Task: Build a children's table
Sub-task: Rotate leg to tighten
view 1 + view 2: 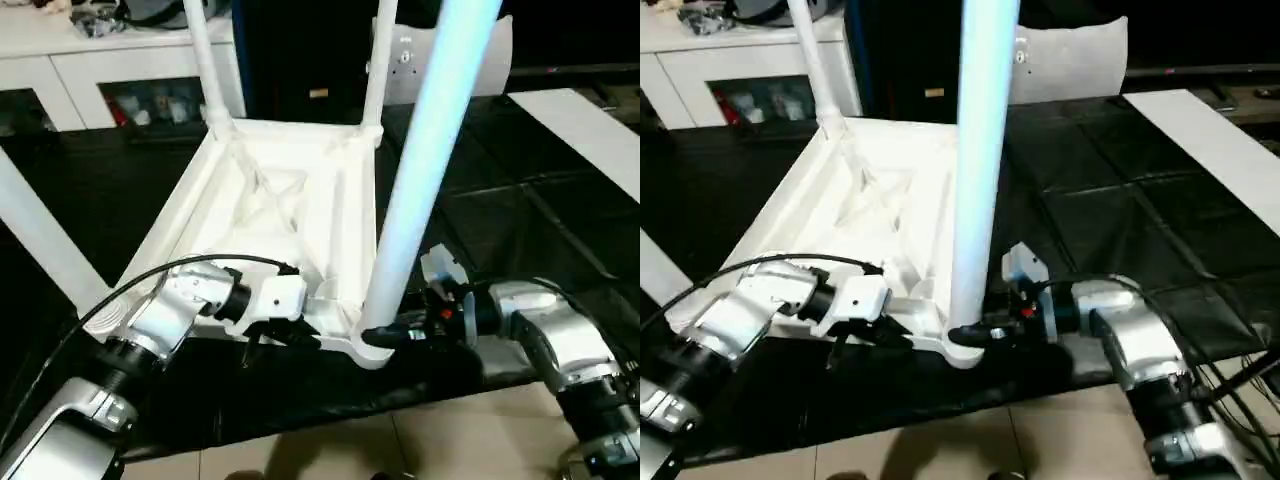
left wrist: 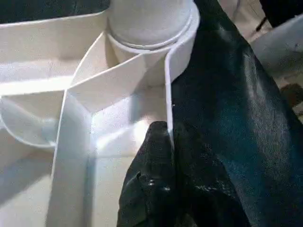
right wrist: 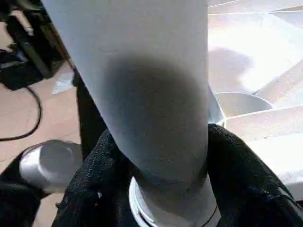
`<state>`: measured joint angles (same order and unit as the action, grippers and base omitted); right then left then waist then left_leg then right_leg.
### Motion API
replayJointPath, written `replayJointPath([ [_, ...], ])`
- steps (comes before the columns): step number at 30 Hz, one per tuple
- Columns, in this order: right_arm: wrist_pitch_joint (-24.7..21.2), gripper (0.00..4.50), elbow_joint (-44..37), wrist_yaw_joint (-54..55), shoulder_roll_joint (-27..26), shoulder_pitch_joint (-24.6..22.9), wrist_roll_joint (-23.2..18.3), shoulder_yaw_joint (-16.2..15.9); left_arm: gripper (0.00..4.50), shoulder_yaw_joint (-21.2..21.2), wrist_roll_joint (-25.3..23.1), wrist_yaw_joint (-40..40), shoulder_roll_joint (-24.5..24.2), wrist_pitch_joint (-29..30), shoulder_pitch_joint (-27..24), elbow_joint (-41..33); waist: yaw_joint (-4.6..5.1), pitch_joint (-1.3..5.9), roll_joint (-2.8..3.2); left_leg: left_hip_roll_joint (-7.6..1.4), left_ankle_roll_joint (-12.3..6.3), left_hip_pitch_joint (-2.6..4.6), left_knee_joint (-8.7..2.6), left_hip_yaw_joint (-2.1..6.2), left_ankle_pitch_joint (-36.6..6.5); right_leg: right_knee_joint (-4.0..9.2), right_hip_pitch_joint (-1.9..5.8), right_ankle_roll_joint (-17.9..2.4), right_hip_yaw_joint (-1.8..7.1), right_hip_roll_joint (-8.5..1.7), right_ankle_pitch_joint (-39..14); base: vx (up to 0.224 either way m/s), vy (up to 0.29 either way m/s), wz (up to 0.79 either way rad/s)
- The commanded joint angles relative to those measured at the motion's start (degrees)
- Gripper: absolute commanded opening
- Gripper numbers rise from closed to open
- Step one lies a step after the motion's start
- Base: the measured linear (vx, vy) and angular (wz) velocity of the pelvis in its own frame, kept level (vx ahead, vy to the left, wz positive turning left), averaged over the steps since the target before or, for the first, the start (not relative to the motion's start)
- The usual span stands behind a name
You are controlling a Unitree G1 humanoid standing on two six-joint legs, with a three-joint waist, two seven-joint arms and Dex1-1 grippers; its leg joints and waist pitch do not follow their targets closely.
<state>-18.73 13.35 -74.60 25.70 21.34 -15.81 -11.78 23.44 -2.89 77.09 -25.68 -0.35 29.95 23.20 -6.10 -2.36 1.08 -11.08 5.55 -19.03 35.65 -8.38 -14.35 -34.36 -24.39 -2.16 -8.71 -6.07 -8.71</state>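
Tabletop (image 1: pixel 270 215) rim in left gripper (image 2: pixel 165 142); socketed leg (image 1: pixel 420 170) (seemingly) in right gripper (image 3: pixel 161 189).

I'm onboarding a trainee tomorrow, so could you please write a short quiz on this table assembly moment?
1. True or false: the tabletop lies with its ribbed underside up.
2. What does the right gripper close around? A) a cable B) the near leg's base C) the tabletop's far edge
3. Which part of the tabletop does the left gripper pinch?

Key:
1. True.
2. B: its fingers flank the near leg just above the corner socket.
3. The thin near rim wall, beside that corner socket.
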Motion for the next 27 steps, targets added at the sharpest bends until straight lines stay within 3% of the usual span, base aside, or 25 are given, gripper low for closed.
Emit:
replayJointPath([
  [1,-2.10,2.06,-0.86,6.95,-2.41,0.01,1.67,-0.26,0.00,2.12,-0.34,-2.74,2.83,2.99,-1.37,-1.73,0.36,3.44,-0.80,-1.54,-3.84,-1.27,-4.38,-0.59,-1.73,4.68,4.56,-5.50,3.48,-2.86,-21.51,0.000,0.000,0.00],
  [3,-4.02,2.04,-0.16,14.29,-5.54,0.57,3.56,0.50,0.00,0.75,0.82,-5.66,4.49,7.74,-2.11,-4.12,0.97,2.79,-0.67,-1.30,-2.18,-0.48,-4.53,-0.80,-6.21,5.89,4.12,-3.16,3.13,-2.77,-29.11,0.000,0.000,0.00],
  [4,-5.57,2.02,1.25,20.34,-8.41,1.65,4.78,1.50,0.00,-0.41,1.65,-8.23,5.96,11.42,-2.52,-6.06,2.15,2.32,-0.82,-0.23,-1.09,0.00,-3.88,-0.57,-10.96,7.86,3.98,2.18,1.28,-2.64,-39.26,-0.058,0.008,-0.07],
  [5,-5.59,2.01,1.27,20.43,-8.45,1.67,4.80,1.52,0.00,-0.43,1.66,-8.28,5.98,11.47,-2.53,-6.08,2.67,2.30,-0.55,-0.29,-0.91,-0.02,-3.88,-0.37,-11.87,8.36,4.07,3.32,0.75,-2.72,-40.51,-0.058,0.008,-0.07],
  [6,-6.47,2.00,2.24,23.74,-10.26,2.49,5.03,2.37,0.00,-1.01,1.98,-9.77,6.86,13.62,-2.75,-7.26,3.96,2.40,-0.10,-0.40,-1.16,0.40,-3.55,-0.03,-14.61,9.76,4.10,5.45,-0.89,-2.43,-41.28,-0.057,0.023,-0.10],
  [7,-6.49,1.99,3.80,27.90,-12.72,3.72,5.21,3.52,0.00,-1.73,1.95,-12.01,8.09,15.54,-2.88,-8.19,4.77,2.47,0.40,-0.87,-1.24,0.49,-3.72,0.25,-16.04,9.98,4.62,5.42,-1.65,-2.47,-39.61,-0.057,0.030,-0.16],
  [8,-6.64,1.99,4.75,31.22,-14.61,4.58,5.33,4.39,0.00,-2.30,1.79,-13.73,9.03,17.31,-3.04,-9.16,6.65,2.44,0.79,-2.60,-1.07,-1.47,-4.77,1.40,-19.55,9.45,6.85,6.29,-2.88,-2.43,-35.94,-0.057,0.030,-0.16],
  [9,-6.76,1.99,6.06,34.63,-16.48,5.60,5.40,5.36,0.00,-2.80,1.45,-15.48,9.98,18.78,-3.03,-9.64,7.21,2.35,2.26,-6.59,-1.45,-2.46,-7.78,3.47,-27.44,3.51,8.99,3.22,-0.95,-2.93,-25.35,-0.054,0.000,-0.19],
  [10,-6.78,1.99,6.96,36.99,-17.70,6.29,5.65,5.89,0.00,-3.18,1.04,-17.00,10.76,19.87,-3.00,-9.98,7.35,2.13,2.23,-8.39,-0.71,-1.53,-10.07,4.56,-33.23,-0.90,8.23,-0.90,2.57,-3.17,-11.57,0.000,0.000,0.00],
  [11,-6.45,1.99,8.00,38.86,-18.66,7.00,6.11,6.07,0.00,-3.59,0.58,-18.71,11.58,20.60,-2.89,-10.05,7.51,1.78,1.35,-7.40,-0.24,-0.84,-9.96,3.94,-35.02,-0.06,7.44,-1.78,3.21,-3.14,-11.96,0.000,0.000,0.00],
  [12,-6.34,1.99,8.25,39.24,-18.87,7.15,6.26,6.09,0.00,-3.67,0.45,-19.14,11.78,20.81,-2.87,-10.09,7.38,1.54,0.51,-4.45,0.38,0.58,-8.11,2.34,-34.62,3.97,5.91,-0.86,2.79,-2.81,-21.86,0.000,0.000,0.00],
  [13,-4.58,1.99,12.45,44.34,-22.45,9.62,7.61,6.71,0.00,-4.95,-1.44,-26.05,15.25,24.32,-2.68,-10.90,9.05,0.95,-1.66,3.17,-1.17,5.18,2.20,-1.52,-18.88,13.33,-0.48,7.16,-3.54,-3.30,-54.84,0.000,0.000,0.00],
  [14,-3.98,1.99,13.33,44.69,-23.46,10.11,7.41,6.93,0.00,-5.32,-1.68,-27.98,16.55,25.57,-2.70,-11.40,9.84,1.62,-1.86,2.54,-1.92,2.94,1.86,-1.18,-17.64,13.14,2.04,10.02,-5.26,-3.46,-55.03,0.000,0.000,0.00],
  [15,-2.97,2.34,13.92,44.73,-24.09,10.39,7.68,6.85,0.00,-5.43,-1.89,-29.74,17.70,26.70,-2.69,-11.91,10.25,2.12,1.02,-1.02,-2.61,0.47,-0.08,0.69,-19.10,13.49,6.34,13.87,-9.03,-2.42,-45.85,0.056,0.026,-0.35],
  [16,-2.97,2.34,13.92,44.73,-24.09,10.39,7.68,6.85,0.00,-5.43,-1.89,-29.74,17.70,26.70,-2.69,-11.91,9.54,2.33,2.25,-5.33,-3.03,-3.42,-4.15,3.55,-23.84,2.38,11.07,9.58,-4.17,-4.07,-32.16,0.076,0.036,-0.24],
  [17,-2.31,2.55,13.89,44.51,-23.97,10.24,8.17,6.58,0.00,-5.18,-2.38,-30.56,17.88,26.68,-2.51,-11.69,8.80,2.49,3.15,-8.03,-3.03,-1.09,-8.23,5.04,-28.19,-0.94,7.58,0.48,1.63,-3.63,-8.71,0.076,0.036,-0.24],
  [18,-2.25,2.69,13.83,44.49,-23.99,10.16,8.24,6.60,0.00,-5.07,-2.63,-30.97,17.87,26.78,-2.44,-11.62,8.72,1.92,-0.53,-3.38,-0.81,-0.05,-5.56,3.24,-28.25,3.99,5.88,0.66,2.16,-3.90,-20.49,0.000,0.000,0.00],
  [19,-2.20,2.73,13.60,44.31,-23.91,9.98,8.15,6.67,0.00,-4.97,-2.87,-31.09,17.71,26.52,-2.36,-11.41,7.67,1.64,-2.29,1.36,-0.26,2.24,-1.02,0.43,-21.51,9.35,1.99,6.47,-0.14,-2.62,-38.92,0.074,-0.012,0.04],
  [20,-1.49,2.78,12.94,43.68,-23.47,9.44,8.09,6.70,0.00,-4.68,-3.55,-31.36,17.14,25.65,-2.08,-10.81,8.14,1.68,-2.56,4.62,-3.26,2.64,2.50,-1.74,-14.15,11.13,1.04,11.16,-0.94,-3.60,-55.53,0.074,-0.012,0.04],
  [21,-0.88,2.88,12.21,43.16,-22.76,8.77,7.95,6.93,0.00,-4.56,-4.00,-31.18,16.36,24.72,-1.77,-10.18,7.81,3.11,-1.86,2.26,-4.06,-2.97,-0.28,0.23,-9.02,8.27,6.49,12.74,-0.89,-4.17,-46.56,0.100,0.005,-0.23],
  [22,0.23,3.01,11.77,42.64,-22.14,8.19,7.79,7.32,0.00,-4.53,-4.53,-30.95,15.69,23.85,-1.57,-9.75,6.45,3.63,-0.91,1.37,-4.19,-2.48,-1.70,0.75,-5.66,8.19,6.05,12.08,-0.24,-3.97,-40.40,0.087,0.000,-0.07],
  [23,1.11,3.12,11.23,42.25,-21.53,7.58,7.62,7.79,0.00,-4.66,-4.97,-30.85,15.13,23.49,-1.39,-9.38,5.59,3.83,0.04,-0.47,-4.26,-1.48,-2.74,1.47,0.33,7.34,5.09,7.04,0.44,-3.40,-27.57,0.087,0.000,-0.07],
  [24,1.55,3.17,10.53,41.96,-20.87,6.90,7.53,8.19,0.00,-4.85,-5.38,-30.86,14.59,23.20,-1.15,-8.87,5.32,3.75,0.15,-1.16,-4.39,-1.05,-3.35,1.36,2.17,6.33,4.90,1.37,0.67,-2.85,-19.17,0.034,-0.014,0.19],
  [25,1.94,3.24,10.28,41.84,-20.56,6.56,7.59,8.47,0.00,-4.94,-5.64,-31.04,14.32,23.33,-1.06,-8.75,5.15,3.57,-0.42,-0.76,-4.37,-0.99,-3.63,0.76,0.78,6.27,4.70,-1.17,0.68,-2.29,-19.25,0.000,0.000,0.00],
  [27,2.54,3.47,8.20,40.74,-18.85,4.64,7.40,9.02,0.00,-5.04,-6.18,-30.93,13.01,22.32,-0.61,-7.68,4.61,3.71,-0.25,-1.09,-4.69,-1.11,-3.90,0.72,0.93,5.94,5.07,-2.95,0.87,-2.44,-18.98,0.000,0.000,0.00],
])
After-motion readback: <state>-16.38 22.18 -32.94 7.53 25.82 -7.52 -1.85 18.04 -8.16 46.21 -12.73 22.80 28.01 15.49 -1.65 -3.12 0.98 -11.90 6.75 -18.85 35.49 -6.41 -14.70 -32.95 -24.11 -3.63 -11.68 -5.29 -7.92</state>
